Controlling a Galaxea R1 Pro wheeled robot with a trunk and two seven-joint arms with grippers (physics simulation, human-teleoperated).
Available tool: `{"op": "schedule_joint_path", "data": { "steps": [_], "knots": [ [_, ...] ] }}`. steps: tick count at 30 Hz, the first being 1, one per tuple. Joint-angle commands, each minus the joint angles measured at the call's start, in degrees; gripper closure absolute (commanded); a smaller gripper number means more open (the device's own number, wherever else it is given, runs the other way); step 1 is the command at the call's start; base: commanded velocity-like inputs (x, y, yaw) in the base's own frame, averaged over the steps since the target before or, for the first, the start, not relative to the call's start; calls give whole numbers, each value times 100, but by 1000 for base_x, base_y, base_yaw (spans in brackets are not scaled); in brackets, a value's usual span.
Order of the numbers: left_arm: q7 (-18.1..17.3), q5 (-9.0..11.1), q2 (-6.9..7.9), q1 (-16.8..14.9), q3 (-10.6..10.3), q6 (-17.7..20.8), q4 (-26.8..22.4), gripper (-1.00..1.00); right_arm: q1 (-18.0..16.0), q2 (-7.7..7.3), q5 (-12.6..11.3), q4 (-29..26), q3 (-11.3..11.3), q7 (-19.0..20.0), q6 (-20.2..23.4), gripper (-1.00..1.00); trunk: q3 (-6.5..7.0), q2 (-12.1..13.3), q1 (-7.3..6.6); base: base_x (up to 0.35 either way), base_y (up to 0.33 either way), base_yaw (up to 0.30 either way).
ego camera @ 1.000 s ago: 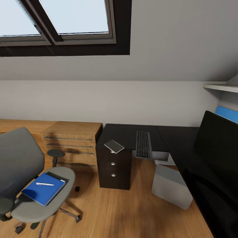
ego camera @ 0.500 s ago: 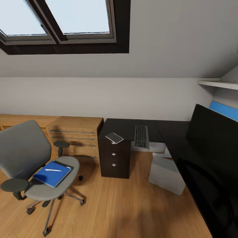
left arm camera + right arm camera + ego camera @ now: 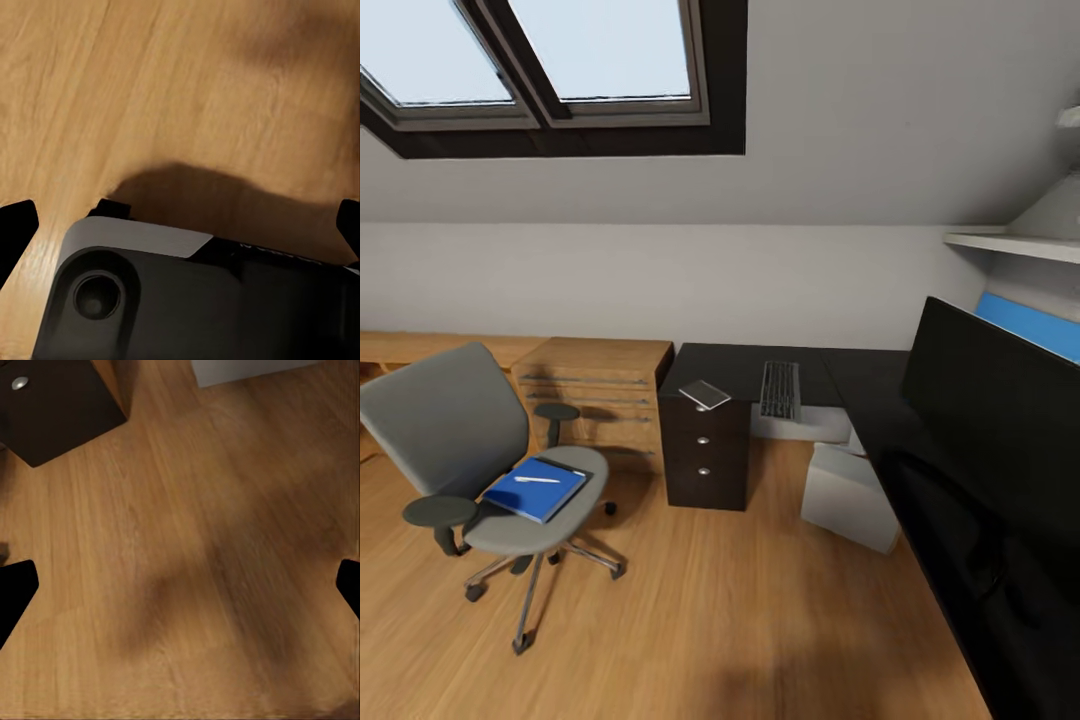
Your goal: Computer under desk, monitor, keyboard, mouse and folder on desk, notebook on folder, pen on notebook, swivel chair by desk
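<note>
The grey swivel chair (image 3: 455, 430) stands on the wood floor left of the desk. On its seat lies the blue notebook (image 3: 536, 490) with the white pen (image 3: 537, 480) on top. A thin dark sheet, the folder (image 3: 576, 468), peeks out under the notebook's far edge. The black keyboard (image 3: 780, 389) lies on the black desk (image 3: 735, 362). At the right, the monitor (image 3: 1000, 420) stands on the desk's near wing. The grey-white computer (image 3: 847, 487) sits on the floor by the desk. The mouse is out of view. Left gripper (image 3: 180, 225) and right gripper (image 3: 180, 592) hang open over the floor.
A small flat grey rectangle (image 3: 705, 392) rests on the dark drawer unit (image 3: 705, 460). A light wooden dresser (image 3: 600, 395) stands between chair and desk. A wall shelf (image 3: 1010, 243) hangs above the monitor. Open wood floor (image 3: 710, 610) lies in front of me.
The head view has pulled back and swung, so the whole chair and more floor show now. The things themselves have not moved.
</note>
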Motion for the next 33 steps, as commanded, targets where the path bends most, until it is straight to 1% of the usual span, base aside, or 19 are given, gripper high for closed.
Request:
{"op": "schedule_joint_path", "data": {
  "steps": [1,11,22,27,33],
  "knots": [
    [-12,51,-5,3,14,-2,-9,-100,-6,-5,-60,5,47,-6,-32,-100,-14,-4,-3,-338,-111,0],
    [-12,49,-5,3,14,1,-9,-100,-6,-5,-60,5,51,-6,-32,-100,-104,-4,-3,-335,-126,0],
    [-12,57,-5,3,14,4,-9,-100,-6,11,-60,5,47,-8,-38,-100,-203,-4,-3,-294,-198,0],
    [-12,56,-5,3,14,5,-9,-100,-6,-13,-70,5,36,-13,-45,-100,-235,-4,-3,-217,-268,0],
    [-12,56,-5,3,14,6,-9,-100,-6,-23,-74,3,27,-14,-49,-100,-243,-4,-3,-120,-315,0]
  ]
}}
